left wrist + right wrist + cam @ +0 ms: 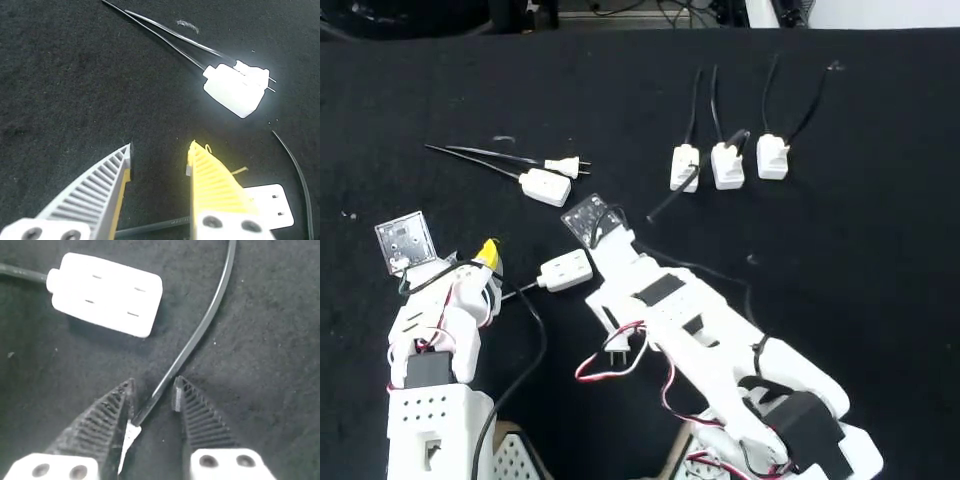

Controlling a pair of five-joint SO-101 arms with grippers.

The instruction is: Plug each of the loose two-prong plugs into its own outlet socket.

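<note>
A white outlet block [565, 270] with two slot pairs lies between my two arms, on a black cord; it shows close up [107, 292] in the right wrist view. A loose white plug and another white outlet block with thin black leads lie side by side farther back, and in the left wrist view [235, 87] the plug's prongs point away from its lead. My left gripper [160, 147] hovers open and empty short of them, its yellow fingertip [488, 253] beside the outlet block. My right gripper [153, 385] is open, its fingers straddling a black cable [200, 335] without clamping it.
Three more white plug bodies [728, 165] with black cords sit in a row at the back right, a loose black cable end [665, 205] lying across them. The black cloth table [440, 90] has free room at the far left and right.
</note>
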